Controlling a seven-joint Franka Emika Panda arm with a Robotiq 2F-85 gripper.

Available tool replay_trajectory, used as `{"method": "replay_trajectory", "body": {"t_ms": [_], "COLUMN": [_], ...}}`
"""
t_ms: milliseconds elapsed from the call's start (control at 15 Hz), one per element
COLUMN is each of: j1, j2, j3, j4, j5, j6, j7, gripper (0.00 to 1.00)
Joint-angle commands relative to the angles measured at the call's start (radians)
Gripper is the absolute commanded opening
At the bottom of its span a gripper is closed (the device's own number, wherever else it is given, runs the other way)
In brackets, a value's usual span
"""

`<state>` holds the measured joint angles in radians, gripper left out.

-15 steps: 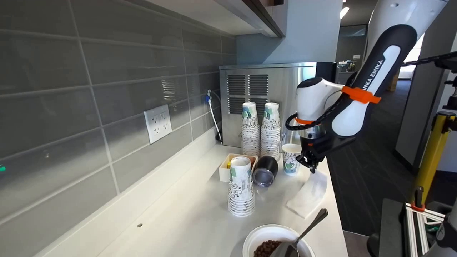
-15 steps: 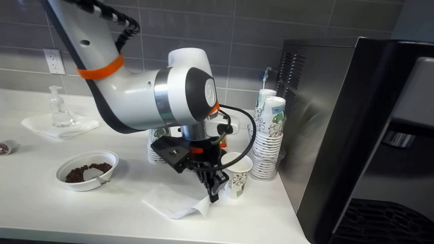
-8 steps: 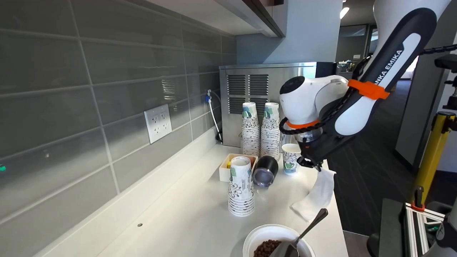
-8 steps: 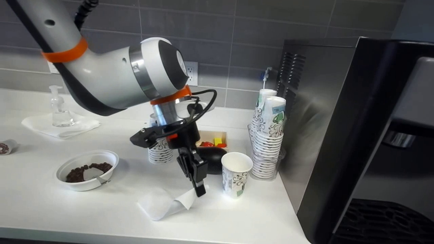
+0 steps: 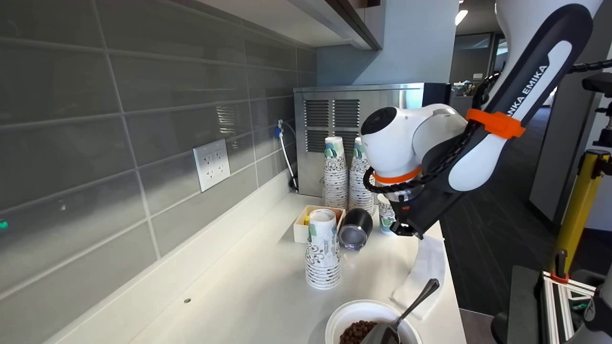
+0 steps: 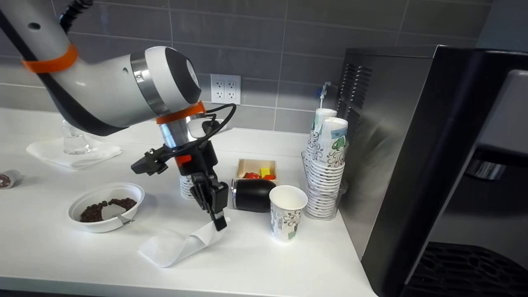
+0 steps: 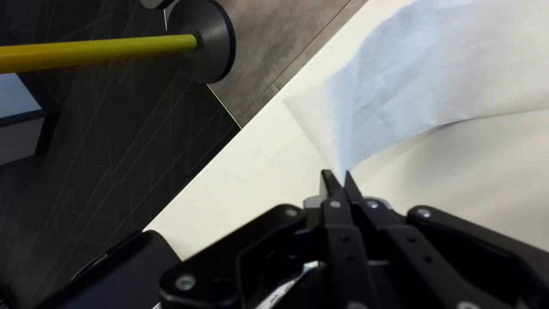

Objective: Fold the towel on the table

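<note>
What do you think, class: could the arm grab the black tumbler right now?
Probably not yet: its fingers are shut on the towel, though the way to the tumbler itself looks free.

Both exterior views: I'm noting a glossy gray-tiled wall (image 5: 181,71), a white four-socket outlet plate (image 6: 226,88) sitting on it. In an exterior view, a wall cabinet (image 5: 287,19) is jutting overhead, a blue-gray wall (image 5: 411,43) is rising behind, a ceiling light (image 5: 461,17) is glowing. In the wrist view, dark flooring (image 7: 128,141) is meeting brownish-gray planks (image 7: 266,34).
</note>
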<state>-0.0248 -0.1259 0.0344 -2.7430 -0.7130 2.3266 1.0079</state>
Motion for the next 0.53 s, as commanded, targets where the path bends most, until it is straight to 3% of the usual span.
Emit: {"method": "replay_trajectory", "body": {"t_ms": [0,267,467], "j1": [0.019,0.016,-0.004], "j2": [-0.008,-0.035,-0.071], "j3": [0.001,-0.004,-0.007], "j4": [0.000,-0.008,-0.013], "j5": [0.083,0.160,0.183], "j6": [0.030,0.104,0.160], "j7": [-0.122,-0.262,-0.282], "gripper": [0.00,0.00,0.00]}}
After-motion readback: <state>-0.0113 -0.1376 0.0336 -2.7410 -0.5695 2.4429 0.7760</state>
